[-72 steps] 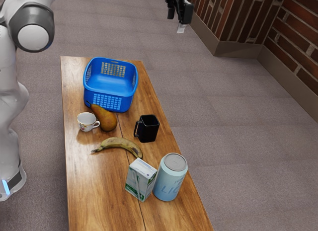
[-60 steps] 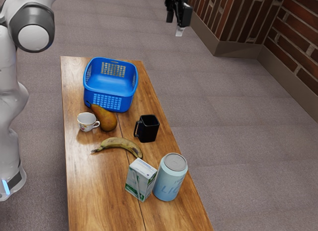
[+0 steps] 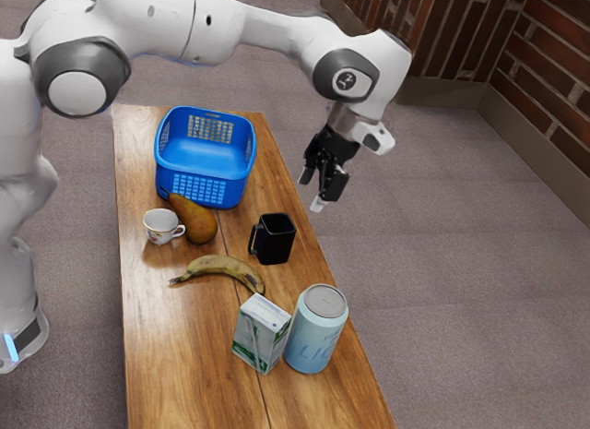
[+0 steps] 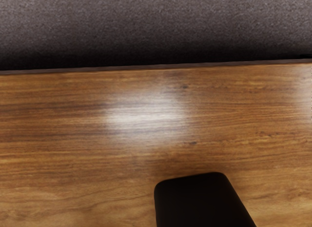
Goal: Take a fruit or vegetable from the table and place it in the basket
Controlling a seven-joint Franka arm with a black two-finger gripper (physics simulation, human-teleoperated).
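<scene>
Pear (image 3: 197,221) just outside the blue basket (image 3: 205,160), white teacup (image 3: 160,228) beside it (tool (image 3: 315,191) open, in mid-air).

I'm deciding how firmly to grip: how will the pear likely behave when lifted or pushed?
The pear would probably roll or swivel if nudged, as its rounded body lies on its side. Its skin looks fairly smooth, so it may slip from a light grip. Its plump shape suggests it is stiff rather than floppy.
</scene>
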